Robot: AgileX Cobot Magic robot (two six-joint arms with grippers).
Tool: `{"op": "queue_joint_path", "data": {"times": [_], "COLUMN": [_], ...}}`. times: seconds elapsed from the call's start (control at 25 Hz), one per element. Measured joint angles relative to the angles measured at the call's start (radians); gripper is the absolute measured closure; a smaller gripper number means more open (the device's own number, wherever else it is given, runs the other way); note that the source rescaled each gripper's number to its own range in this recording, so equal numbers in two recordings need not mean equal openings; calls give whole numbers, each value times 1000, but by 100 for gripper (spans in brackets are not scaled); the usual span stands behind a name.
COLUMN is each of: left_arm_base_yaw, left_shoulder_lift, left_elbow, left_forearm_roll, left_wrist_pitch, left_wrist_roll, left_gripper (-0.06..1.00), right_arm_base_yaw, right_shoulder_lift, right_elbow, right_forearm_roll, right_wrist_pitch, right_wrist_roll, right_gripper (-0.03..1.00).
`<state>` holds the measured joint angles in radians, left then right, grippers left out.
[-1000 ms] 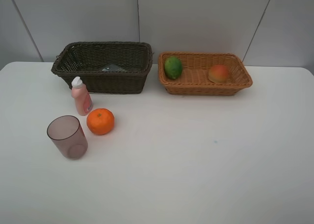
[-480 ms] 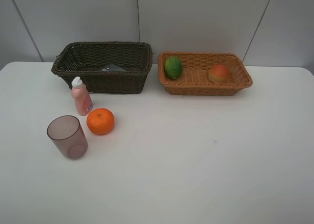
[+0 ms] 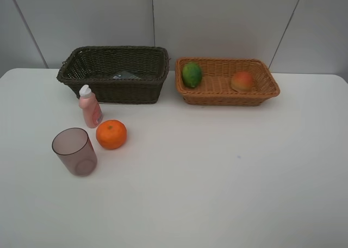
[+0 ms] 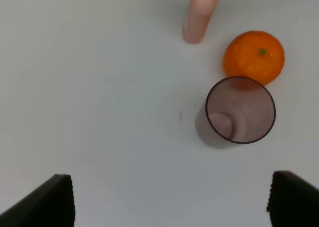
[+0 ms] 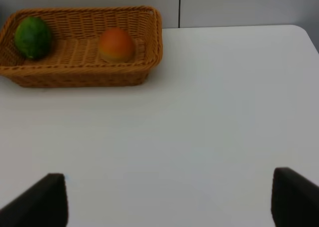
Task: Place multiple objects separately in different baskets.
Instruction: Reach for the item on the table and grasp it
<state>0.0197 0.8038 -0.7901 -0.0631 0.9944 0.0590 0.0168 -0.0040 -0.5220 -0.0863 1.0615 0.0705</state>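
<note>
An orange (image 3: 111, 134), a small pink white-capped bottle (image 3: 89, 106) and a translucent mauve cup (image 3: 74, 151) stand on the white table, left of centre. The dark brown basket (image 3: 87, 84) holds a dark flat item (image 3: 125, 75), mostly hidden. The light tan basket (image 3: 228, 98) holds the green lime (image 3: 191, 74) and the red-orange fruit (image 3: 242, 81). My left gripper (image 4: 172, 207) is open above the table, with the cup (image 4: 240, 110), orange (image 4: 253, 56) and bottle (image 4: 199, 15) ahead of it. My right gripper (image 5: 167, 202) is open, facing the tan basket (image 5: 149, 43). Neither gripper shows in the exterior view.
The white table (image 3: 217, 177) runs to a grey panelled wall (image 3: 217, 19) right behind both baskets. The two baskets stand side by side at the back with a narrow gap between them.
</note>
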Motion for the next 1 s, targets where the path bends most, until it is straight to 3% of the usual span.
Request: {"op": "queue_joint_path", "data": {"times": [0.2,0.64,1.0], "left_arm_base_yaw": [-31,-371,-510], "left_shoulder_lift": [100,290,520], "left_elbow": [0,-2,-72], "left_forearm_roll": [-1,31,63], "left_wrist_pitch": [-37,-121,-139], "left_wrist_roll": [7,10,7], "left_gripper": [-6,-6,-6], "right_arm_base_yaw": [0,0,0], "right_shoulder_lift": [0,0,0], "right_elbow": [0,0,0], "right_forearm_roll": [0,0,0], "right_wrist_pitch": [0,0,0], "right_wrist_roll": [0,0,0], "right_gripper": [9,9,9]}}
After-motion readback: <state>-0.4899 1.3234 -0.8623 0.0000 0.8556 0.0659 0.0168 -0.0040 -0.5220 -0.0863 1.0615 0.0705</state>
